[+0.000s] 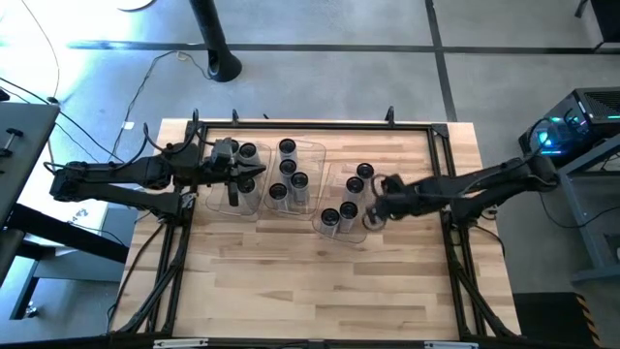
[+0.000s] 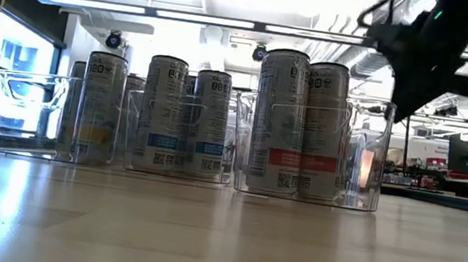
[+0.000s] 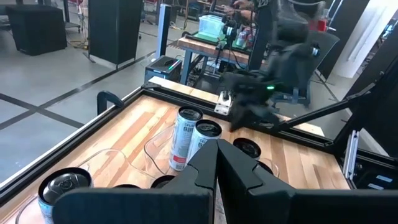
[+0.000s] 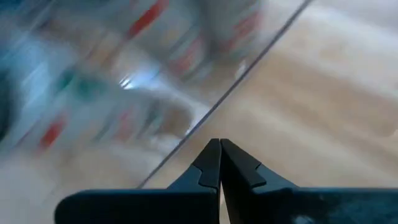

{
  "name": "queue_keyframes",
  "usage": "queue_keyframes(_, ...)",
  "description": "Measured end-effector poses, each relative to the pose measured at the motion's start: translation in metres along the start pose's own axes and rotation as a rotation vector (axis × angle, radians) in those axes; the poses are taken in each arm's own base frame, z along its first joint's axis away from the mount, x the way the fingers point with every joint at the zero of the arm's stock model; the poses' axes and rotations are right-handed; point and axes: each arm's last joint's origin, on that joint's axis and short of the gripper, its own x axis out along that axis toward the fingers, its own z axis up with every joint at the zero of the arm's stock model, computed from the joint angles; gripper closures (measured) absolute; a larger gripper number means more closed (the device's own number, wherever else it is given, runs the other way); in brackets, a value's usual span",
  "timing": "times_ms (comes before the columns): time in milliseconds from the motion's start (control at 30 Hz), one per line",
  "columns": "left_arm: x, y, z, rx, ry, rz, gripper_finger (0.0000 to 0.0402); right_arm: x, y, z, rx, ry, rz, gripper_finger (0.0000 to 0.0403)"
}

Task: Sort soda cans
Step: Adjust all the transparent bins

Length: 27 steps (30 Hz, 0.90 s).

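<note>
So there are three clear plastic bins sitting side by side in the upper middle of the high view, on a wooden table (image 1: pixel 320 281). The left bin (image 1: pixel 235 199) has at least three soda cans (image 1: pixel 248 151) in it, the middle bin (image 1: pixel 312 155) holds four, and the right bin (image 1: pixel 341 228), which sits a bit lower and tilted in the frame, has four or so. In the low view the cans stand upright in all three bins, silvery sides with small labels, red stripe on the ones at center right.

The left gripper (image 1: pixel 254 173) comes in from the left edge of the high view and hangs over the left bin, fingers pinched fully together with nothing between them. The left wrist view shows those closed fingers (image 3: pixel 233 168) above the cans.

The right gripper (image 1: pixel 371 215) reaches in from the right edge and sits right at the right bin's outer side, also closed and empty. Its wrist view is blurry, but the fingertips (image 4: pixel 211 158) are clearly shut, just beside the bin's clear wall.
</note>
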Motion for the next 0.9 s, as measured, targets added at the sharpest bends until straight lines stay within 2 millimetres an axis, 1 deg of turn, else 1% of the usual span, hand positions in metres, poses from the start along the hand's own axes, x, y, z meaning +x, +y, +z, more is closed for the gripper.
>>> queue_keyframes(100, 0.0, 0.0, 0.0, 0.007, 0.001, 0.0, 0.0401, -0.012, 0.013, -0.021, -0.038, 0.048, 0.087, 0.0403)
queue_keyframes(233, 0.0, 0.0, 0.0, 0.008, 0.0, 0.0, 0.0401, -0.018, 0.034, -0.055, -0.057, 0.083, 0.224, 0.0403)
queue_keyframes(367, 0.0, 0.0, 0.0, 0.008, 0.001, 0.0, 0.0401, -0.014, 0.063, -0.091, -0.083, 0.118, 0.384, 0.0403)
queue_keyframes(467, 0.0, 0.0, 0.0, 0.008, 0.001, 0.001, 0.0401, -0.003, 0.082, -0.11, -0.076, 0.121, 0.465, 0.0403)
queue_keyframes(533, 0.0, 0.0, 0.0, 0.008, 0.001, 0.002, 0.0401, 0.009, 0.089, -0.116, -0.036, 0.088, 0.467, 0.0403)
queue_keyframes(667, 0.0, 0.001, -0.001, 0.008, 0.007, 0.01, 0.0401, 0.032, 0.099, -0.112, 0.084, -0.047, 0.377, 0.0403)
queue_keyframes(733, 0.0, 0.001, -0.001, 0.004, 0.009, 0.01, 0.0401, 0.036, 0.104, -0.108, 0.111, -0.097, 0.362, 0.0403)
queue_keyframes(800, 0.0, 0.001, -0.001, -0.007, 0.014, 0.007, 0.0401, 0.038, 0.108, -0.106, 0.122, -0.107, 0.358, 0.0403)
queue_keyframes(900, 0.0, 0.001, -0.002, -0.006, 0.019, 0.003, 0.0402, 0.042, 0.108, -0.103, 0.125, -0.119, 0.322, 0.0403)
